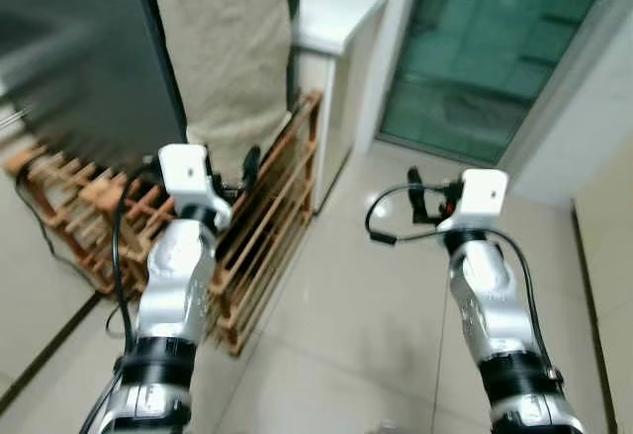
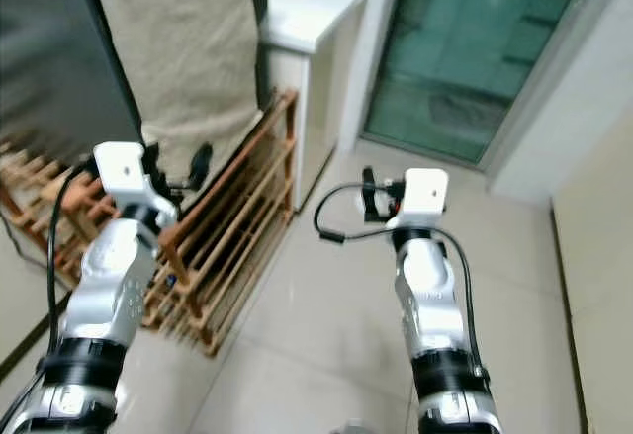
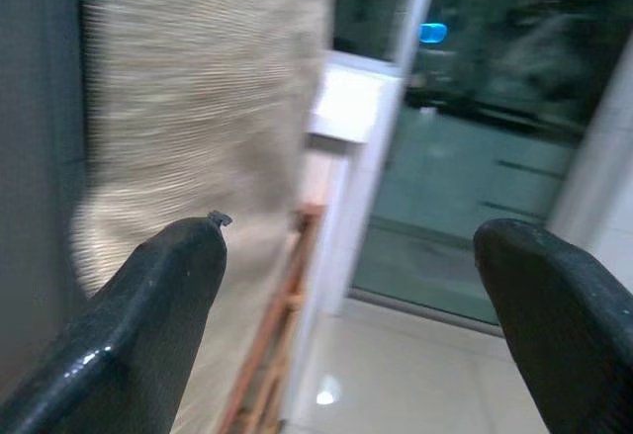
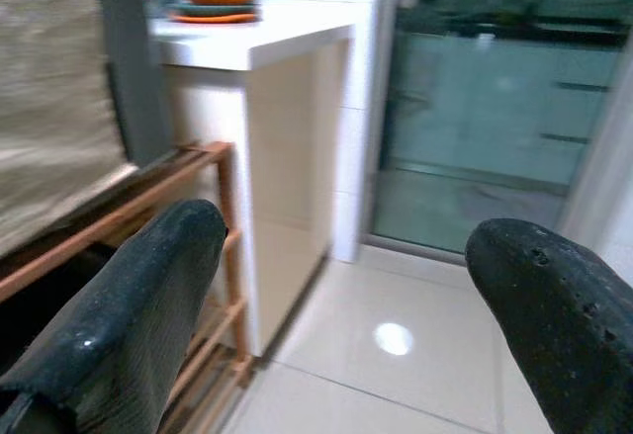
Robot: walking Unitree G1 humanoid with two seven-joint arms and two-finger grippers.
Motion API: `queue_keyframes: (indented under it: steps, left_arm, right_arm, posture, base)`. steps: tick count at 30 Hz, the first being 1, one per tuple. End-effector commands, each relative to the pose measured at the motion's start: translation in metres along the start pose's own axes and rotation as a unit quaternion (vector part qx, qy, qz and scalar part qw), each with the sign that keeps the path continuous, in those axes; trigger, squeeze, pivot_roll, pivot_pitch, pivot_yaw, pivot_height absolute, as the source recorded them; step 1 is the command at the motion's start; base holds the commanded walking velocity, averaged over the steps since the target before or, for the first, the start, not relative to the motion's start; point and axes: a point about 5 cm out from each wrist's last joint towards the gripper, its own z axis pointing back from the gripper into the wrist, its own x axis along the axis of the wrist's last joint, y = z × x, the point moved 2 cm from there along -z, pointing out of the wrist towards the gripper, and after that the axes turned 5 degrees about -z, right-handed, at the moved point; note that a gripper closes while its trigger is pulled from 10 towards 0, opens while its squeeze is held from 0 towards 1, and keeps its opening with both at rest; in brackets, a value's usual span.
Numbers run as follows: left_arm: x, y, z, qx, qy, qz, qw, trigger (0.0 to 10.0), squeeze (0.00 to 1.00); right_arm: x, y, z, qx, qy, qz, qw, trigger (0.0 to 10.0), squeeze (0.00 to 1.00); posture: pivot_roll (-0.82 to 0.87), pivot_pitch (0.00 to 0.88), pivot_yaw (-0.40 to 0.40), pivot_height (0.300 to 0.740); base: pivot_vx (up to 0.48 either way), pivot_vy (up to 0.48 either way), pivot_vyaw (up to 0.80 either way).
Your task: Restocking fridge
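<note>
While both grippers gape empty, fridge (image 1: pixel 79 48) ahead-left

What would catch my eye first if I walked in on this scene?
Two silver arms reach forward over a pale tiled floor, the left gripper and right gripper both open and holding nothing. A low wooden rack stands on the robot's left, leaning against a white counter, with a beige cloth hanging above it. Ahead is a dark glass door.
</note>
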Motion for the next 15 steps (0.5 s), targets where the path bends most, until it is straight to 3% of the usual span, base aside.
queue_keyframes:
  steps: [1, 4, 15]
  left_arm:
    - [0.004, -0.011, -0.001, -0.014, -0.013, 0.013, 1.0, 10.0, 0.0]
    - [0.007, -0.013, 0.0, -0.021, -0.025, 0.014, 0.999, 10.0, 0.0]
    - [0.013, -0.025, -0.008, -0.024, -0.027, -0.001, 0.999, 10.0, 0.0]
  right_arm:
    - [0.0, -0.01, 0.002, -0.015, 0.0, 0.009, 1.0, 10.0, 0.0]
    - [0.001, -0.009, 0.002, -0.01, -0.003, 0.014, 1.0, 10.0, 0.0]
    - [0.007, -0.004, -0.005, 0.001, -0.017, 0.022, 1.0, 10.0, 0.0]
  posture:
    - [-0.05, 0.0, -0.019, 0.74]
    - [-0.05, 0.0, -0.022, 0.74]
    - [-0.04, 0.0, -0.027, 0.74]
  base:
    - [0.0, 0.48, -0.74]
    - [0.0, 0.48, -0.25]
    - [0.0, 0.0, 0.0]
